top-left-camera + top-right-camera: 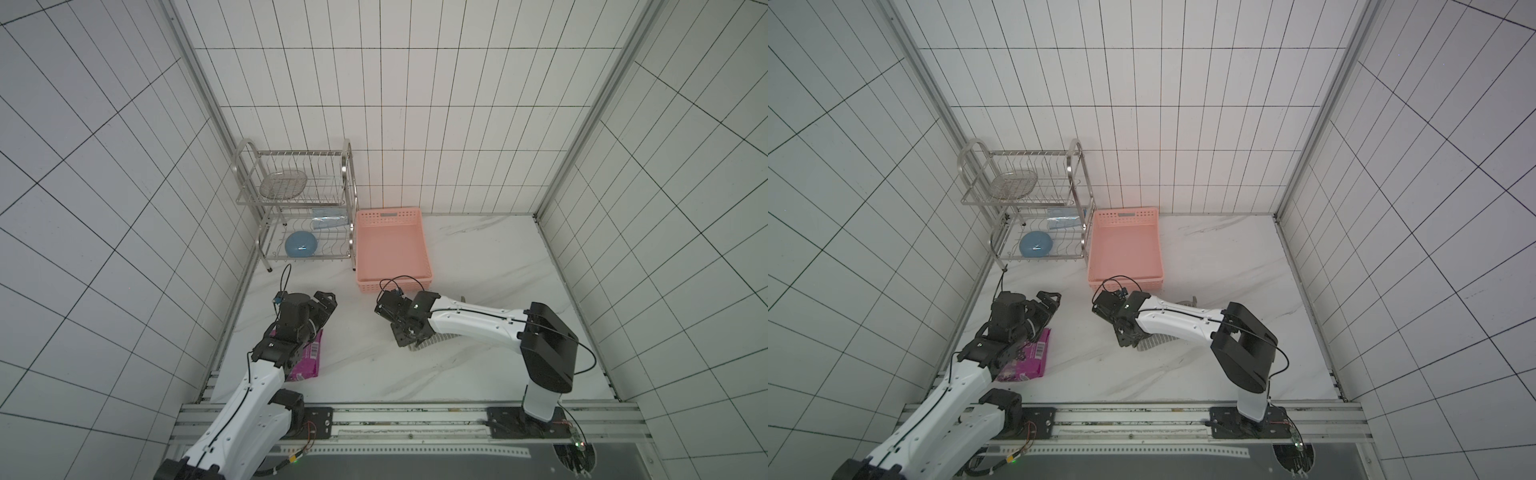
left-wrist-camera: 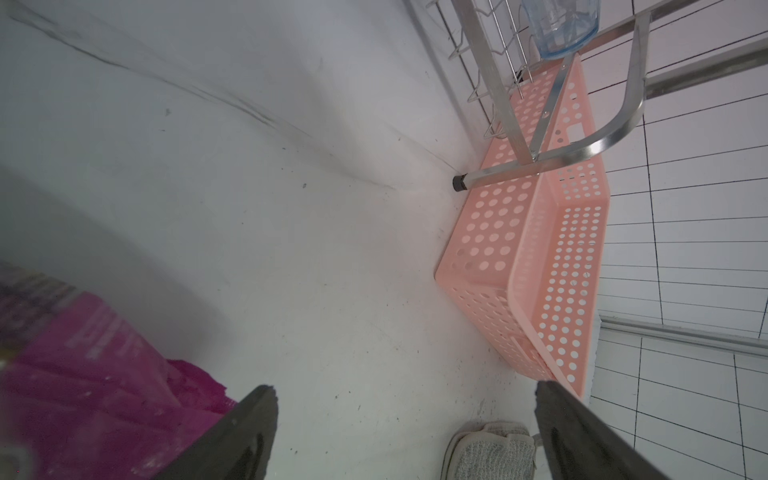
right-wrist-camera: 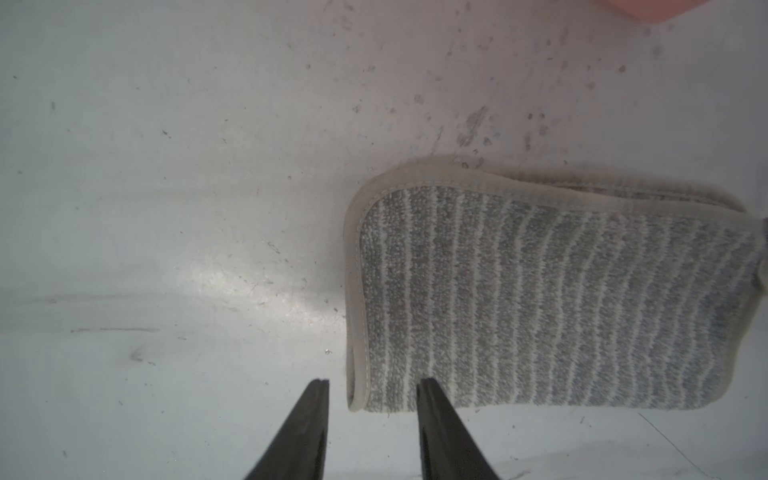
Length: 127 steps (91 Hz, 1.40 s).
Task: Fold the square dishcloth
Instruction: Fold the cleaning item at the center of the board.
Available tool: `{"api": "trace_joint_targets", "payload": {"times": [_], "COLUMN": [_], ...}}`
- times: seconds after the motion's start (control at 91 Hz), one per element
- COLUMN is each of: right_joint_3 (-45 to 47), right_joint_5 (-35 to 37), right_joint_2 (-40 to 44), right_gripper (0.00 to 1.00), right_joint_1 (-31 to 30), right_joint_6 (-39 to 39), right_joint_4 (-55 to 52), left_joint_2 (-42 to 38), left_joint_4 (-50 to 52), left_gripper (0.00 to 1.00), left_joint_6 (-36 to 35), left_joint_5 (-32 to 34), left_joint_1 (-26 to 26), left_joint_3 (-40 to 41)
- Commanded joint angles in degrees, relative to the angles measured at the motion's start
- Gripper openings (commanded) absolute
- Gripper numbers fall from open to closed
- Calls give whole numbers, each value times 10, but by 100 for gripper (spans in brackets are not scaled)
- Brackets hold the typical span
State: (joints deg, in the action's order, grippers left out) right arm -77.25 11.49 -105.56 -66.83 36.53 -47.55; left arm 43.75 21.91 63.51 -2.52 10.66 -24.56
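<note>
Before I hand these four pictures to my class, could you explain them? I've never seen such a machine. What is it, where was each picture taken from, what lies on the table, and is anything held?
You see two robot arms, the left arm and the right arm, each ending in a gripper. Both top views look down from overhead; the other two pictures come from a camera on each wrist. On the table stand a dish rack holding a blue bowl, and a pink basket. A purple snack packet lies under the left arm. The grey striped dishcloth lies at the tips of the right gripper. Both grippers are open, the left gripper wider; neither holds anything.
</note>
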Motion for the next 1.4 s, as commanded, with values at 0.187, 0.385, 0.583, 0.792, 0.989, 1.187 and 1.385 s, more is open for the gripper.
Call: {"api": "trace_joint_targets", "payload": {"times": [0.187,0.385,0.583,0.792,0.989,1.187,1.385], "right_joint_3": [-52,-55,-45,-36,-26,-30,-64], "right_joint_5": [7,11,-3,-31,-33,-30,-54], "right_joint_2": [-60,-90,-110,-128,-131,-109,-76], "right_gripper": [35,33,32,34,22,12,5], "right_joint_1": [-2,2,10,11,16,31,35], "right_joint_6": [-19,-15,-13,-8,7,4,-25], "right_joint_4": [-32,-34,-25,-9,-19,-26,-20], "left_joint_2": [-10,2,6,7,5,5,6], "left_joint_4": [6,-3,-4,-5,-5,-6,-7], "left_gripper": [98,98,98,99,98,98,99], "left_joint_6": [7,9,9,11,12,13,7], "left_joint_5": [-19,-32,-34,-33,-32,-32,-33], "left_joint_1": [-20,-21,-21,-21,-21,-21,-21], "left_joint_3": [19,21,23,22,21,19,17]}}
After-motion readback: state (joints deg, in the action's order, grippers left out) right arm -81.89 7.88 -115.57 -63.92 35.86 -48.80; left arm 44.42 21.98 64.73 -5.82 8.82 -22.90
